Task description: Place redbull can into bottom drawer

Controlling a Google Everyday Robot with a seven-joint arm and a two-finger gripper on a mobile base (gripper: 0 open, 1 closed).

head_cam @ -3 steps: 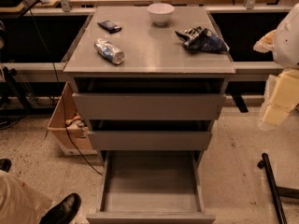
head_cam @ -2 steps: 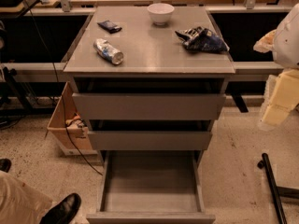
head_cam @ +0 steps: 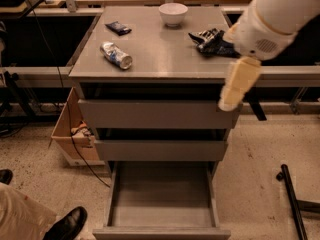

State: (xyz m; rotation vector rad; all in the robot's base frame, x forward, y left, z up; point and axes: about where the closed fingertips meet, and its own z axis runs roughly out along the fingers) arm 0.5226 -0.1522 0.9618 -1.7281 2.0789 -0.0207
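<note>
The redbull can [head_cam: 116,55] lies on its side on the left part of the grey cabinet top, shiny silver with blue patches. The bottom drawer [head_cam: 161,210] is pulled out at the foot of the cabinet and is empty inside. My gripper [head_cam: 239,84] hangs cream-coloured below the white arm at the cabinet's right front corner. It is far to the right of the can, above the drawers, and holds nothing that I can see.
A white bowl [head_cam: 173,13], a small dark blue packet [head_cam: 118,28] and a blue-and-white bag [head_cam: 212,40] sit on the top. A cardboard box [head_cam: 74,134] stands left of the cabinet. A person's shoe [head_cam: 66,226] is bottom left. A black bar [head_cam: 293,201] lies on the floor right.
My arm and gripper have swung left from the frame's right edge to the cabinet's right front corner. The can, the drawers and the other objects have not moved.
</note>
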